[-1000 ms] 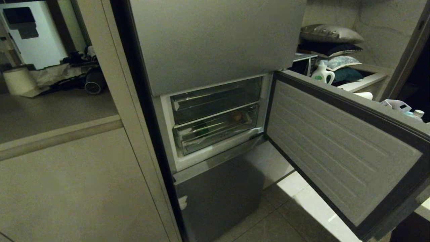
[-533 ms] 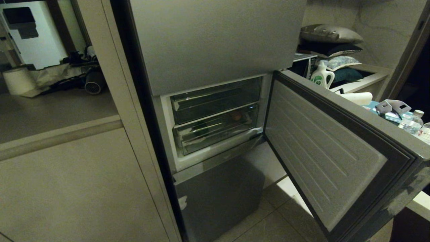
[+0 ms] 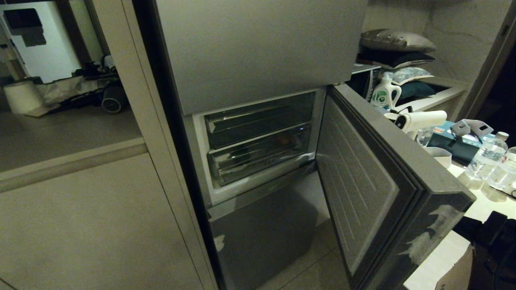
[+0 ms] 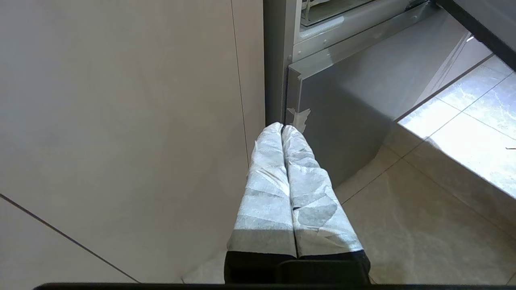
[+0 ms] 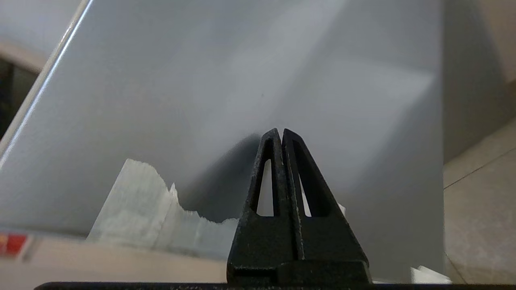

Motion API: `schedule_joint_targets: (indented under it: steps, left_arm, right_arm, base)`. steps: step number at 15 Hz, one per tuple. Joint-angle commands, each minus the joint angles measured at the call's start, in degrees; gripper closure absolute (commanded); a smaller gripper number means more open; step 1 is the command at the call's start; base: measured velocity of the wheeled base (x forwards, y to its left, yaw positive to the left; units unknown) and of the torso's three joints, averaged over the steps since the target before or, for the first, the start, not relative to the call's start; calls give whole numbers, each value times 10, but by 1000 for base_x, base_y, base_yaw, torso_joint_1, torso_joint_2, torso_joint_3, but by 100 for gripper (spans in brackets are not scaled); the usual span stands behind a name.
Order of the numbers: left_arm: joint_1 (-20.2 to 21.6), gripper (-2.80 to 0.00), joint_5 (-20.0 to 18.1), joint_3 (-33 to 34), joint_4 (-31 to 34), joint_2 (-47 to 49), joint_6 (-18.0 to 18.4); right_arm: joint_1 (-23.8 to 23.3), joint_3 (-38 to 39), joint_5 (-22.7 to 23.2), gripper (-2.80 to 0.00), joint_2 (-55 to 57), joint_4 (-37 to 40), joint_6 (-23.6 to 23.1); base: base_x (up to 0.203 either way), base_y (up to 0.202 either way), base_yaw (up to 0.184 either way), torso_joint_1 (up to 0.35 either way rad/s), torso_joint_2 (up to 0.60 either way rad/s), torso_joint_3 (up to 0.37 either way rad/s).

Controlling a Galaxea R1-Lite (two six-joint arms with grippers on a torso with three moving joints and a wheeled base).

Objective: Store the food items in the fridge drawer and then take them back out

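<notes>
The fridge drawer [image 3: 258, 159], a clear tray with whitish tape at its front corner, sits pushed in below a second clear bin [image 3: 258, 121]. One of the food items, a small orange-brown ball [image 3: 283, 139], shows dimly through the drawer's front. The grey middle fridge door [image 3: 363, 181] stands half swung in. My right gripper [image 5: 279, 131] is shut and empty, its tips close against that door's outer face, beside a torn whitish tape scrap [image 5: 137, 209]. My left gripper [image 4: 282, 127], wrapped in white tape, is shut and empty, parked low near the bottom door's corner.
A counter [image 3: 475, 205] to the right carries water bottles [image 3: 485, 159], a white hand-held device [image 3: 419, 119] and a detergent bottle [image 3: 385, 92]; pillows [image 3: 397, 40] lie behind. A beige cabinet panel [image 3: 80, 221] flanks the fridge on the left. The bottom door [image 3: 262, 233] is closed.
The middle fridge door has swung steadily toward the fridge, uncovering more of the counter and bottles on the right. The drawer, the ball and the left arm have not moved.
</notes>
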Motion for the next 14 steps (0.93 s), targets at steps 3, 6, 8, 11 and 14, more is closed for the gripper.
schedule_joint_targets:
  steps: [3,6,8,11,14]
  left_arm:
    - [0,0,0,0,1,1,0]
    - [0,0,0,0,1,1,0]
    - [0,0,0,0,1,1,-1]
    - [0,0,0,0,1,1,0]
    - [0,0,0,0,1,1,0]
  right_arm:
    - [102,-78,-79,0,98,1,1]
    - [136,-169,-87,0,177,1,-1]
    - [150,-222,-88,0,228,1,-3]
    - [193,-316,-97,0,314,1,-5]
    - [228,-404,-125,0,396,2,-19]
  base:
    - [0,0,0,0,0,0]
    - [0,0,0,0,0,0]
    - [0,0,0,0,0,0]
    - [0,0,0,0,0,0]
    - [0,0,0,0,0,0]
